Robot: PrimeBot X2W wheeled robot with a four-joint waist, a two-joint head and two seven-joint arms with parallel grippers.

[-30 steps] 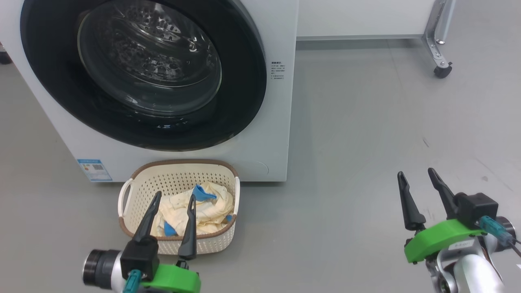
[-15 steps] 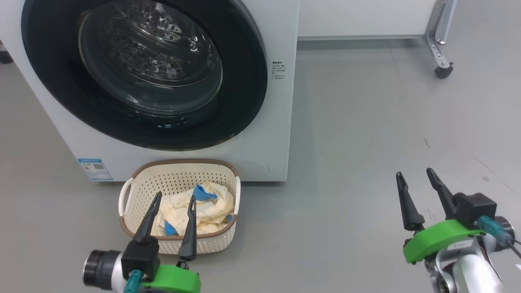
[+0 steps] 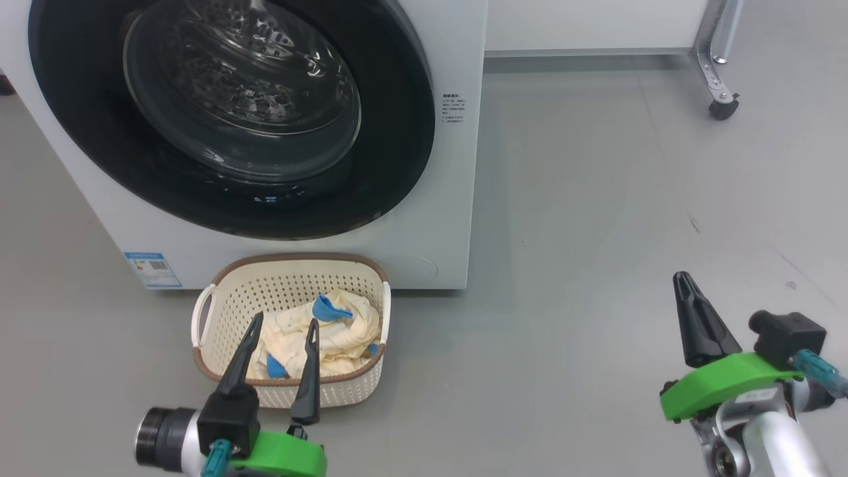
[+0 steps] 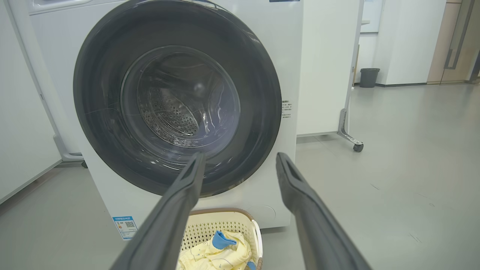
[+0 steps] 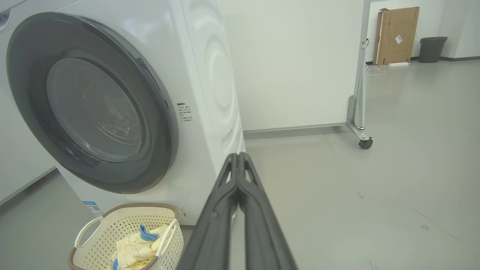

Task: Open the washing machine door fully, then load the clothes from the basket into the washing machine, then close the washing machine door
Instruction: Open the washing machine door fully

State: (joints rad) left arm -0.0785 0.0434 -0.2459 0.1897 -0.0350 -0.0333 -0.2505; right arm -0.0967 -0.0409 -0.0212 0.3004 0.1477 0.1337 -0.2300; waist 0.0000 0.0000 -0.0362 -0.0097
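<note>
The big white front-loading washing machine (image 3: pixel 457 199) stands ahead of me and to my left. Its large round door (image 3: pixel 397 132), with a glossy black rim and a bulging clear glass centre, lies shut flat against the machine's front. Through the glass I can see the perforated steel drum. A small blue sticker (image 3: pixel 152 269) sits low on the front, near the left corner.

On the grey floor (image 3: pixel 583 265), just in front of the machine and below the door, sits the small cream perforated plastic basket (image 3: pixel 291 257) with a brown woven-look rim and white handles. The pale yellow clothes (image 3: pixel 338 331) with bright blue trim lie bundled inside it, towards its right side.

My left pincer (image 3: pixel 285 320) hangs at the near side of the basket, its two long dark fingers spread apart and holding nothing. From its wrist camera they point towards the lower part of the door.

My right pincer (image 3: pixel 680 277) is well off to the right over bare floor, its fingers pressed together at the tips and empty.

A metal leg on a black caster (image 3: pixel 722 106) stands far right by a white panel.
</note>
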